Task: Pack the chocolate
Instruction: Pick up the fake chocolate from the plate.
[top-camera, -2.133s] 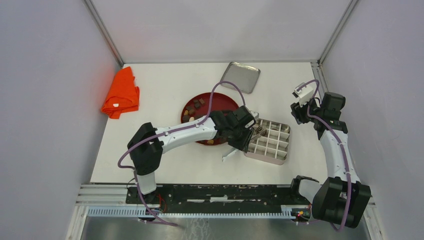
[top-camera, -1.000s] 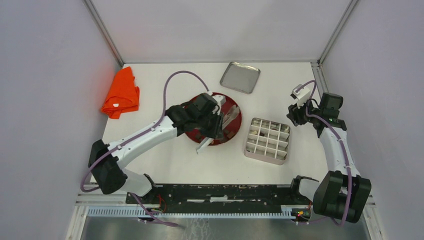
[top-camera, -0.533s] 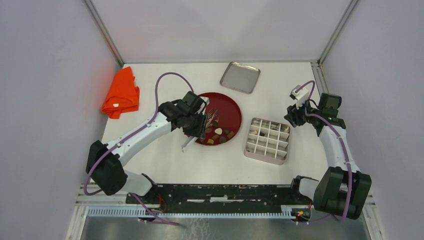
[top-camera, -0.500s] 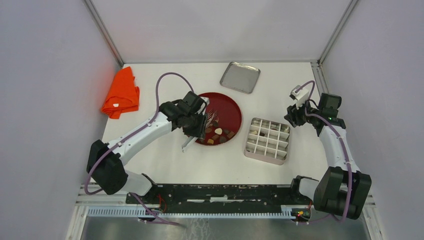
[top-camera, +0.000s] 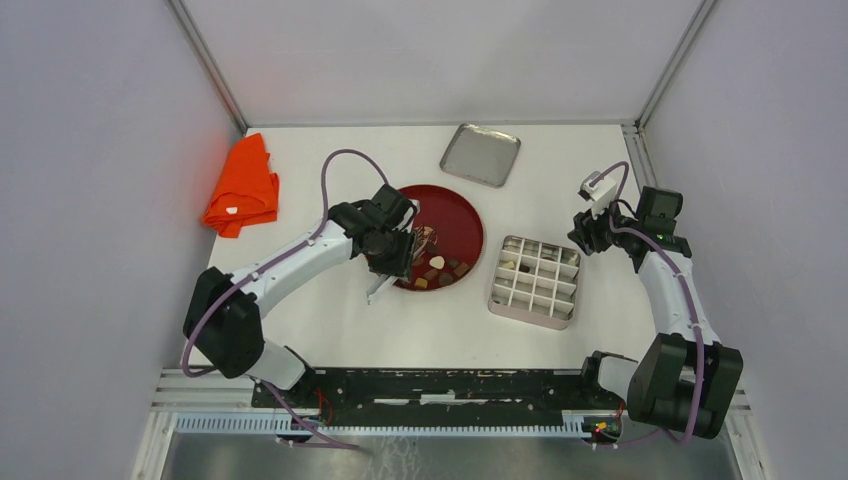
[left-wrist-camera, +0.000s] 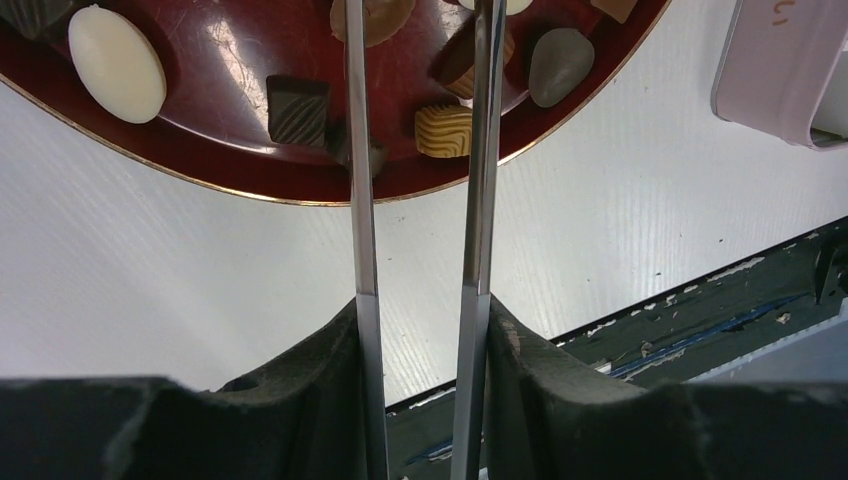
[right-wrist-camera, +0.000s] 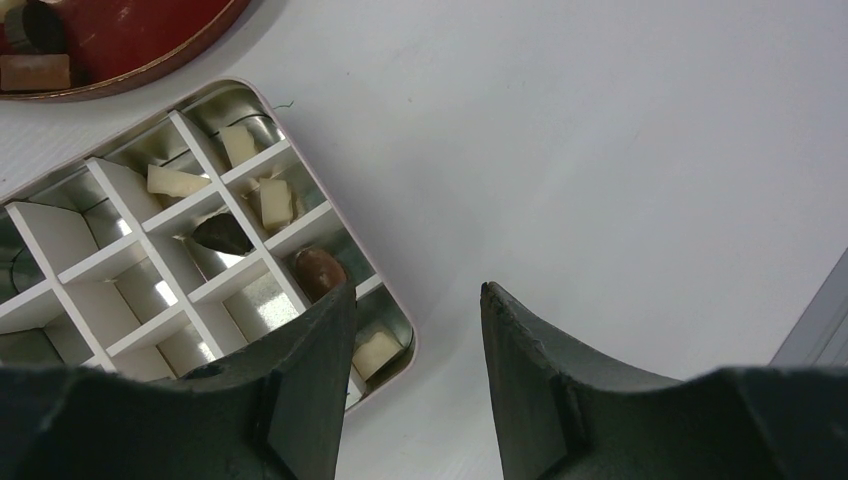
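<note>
While the left gripper hovers over the red plate, blades spread and holding nothing, the chocolate lies mostly on that plate; some pieces sit in the divided tin. Right gripper spread, empty, above the desk.

Chocolate on plate, left of tin

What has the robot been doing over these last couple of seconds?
The left gripper swung from the divided tin back left to the red plate of chocolates and is opening. The right arm barely moved; tin, lid and orange cloth stayed put.
</note>
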